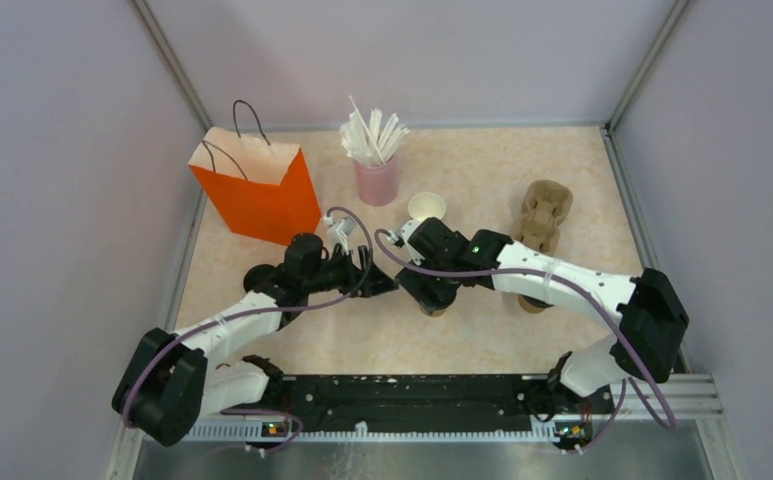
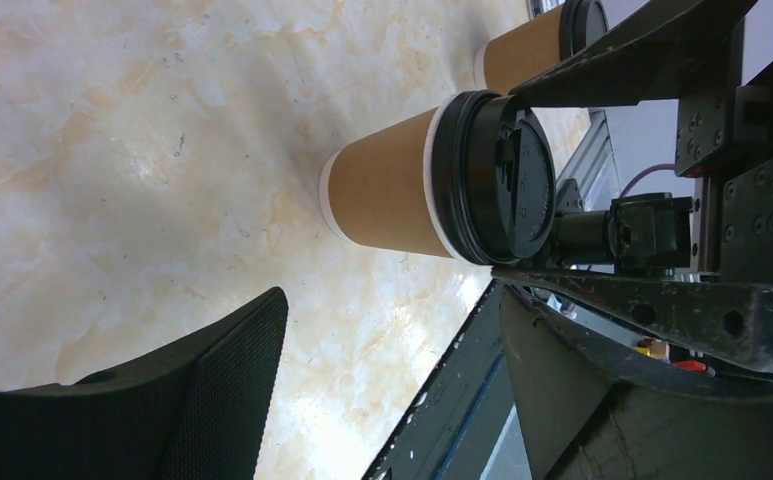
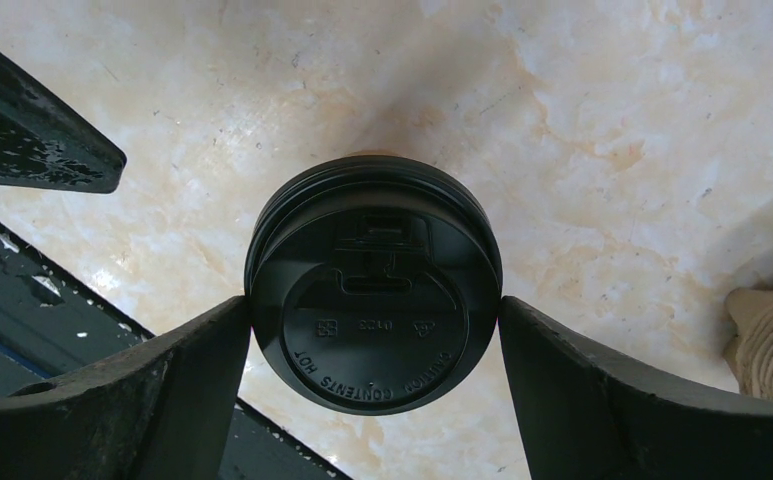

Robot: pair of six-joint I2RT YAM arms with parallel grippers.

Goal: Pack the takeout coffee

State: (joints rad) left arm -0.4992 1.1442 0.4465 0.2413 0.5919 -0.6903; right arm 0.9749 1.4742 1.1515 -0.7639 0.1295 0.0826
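A black-lidded brown cup (image 2: 382, 195) stands upright, a second lidded cup (image 2: 522, 55) near it, an open white-lined cup (image 1: 427, 207) apart

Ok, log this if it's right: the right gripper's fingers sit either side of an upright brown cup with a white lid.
Wrong on one point: the lid is black, not white, as the right wrist view shows. The rest stands: the right gripper has a finger either side of the upright brown cup.
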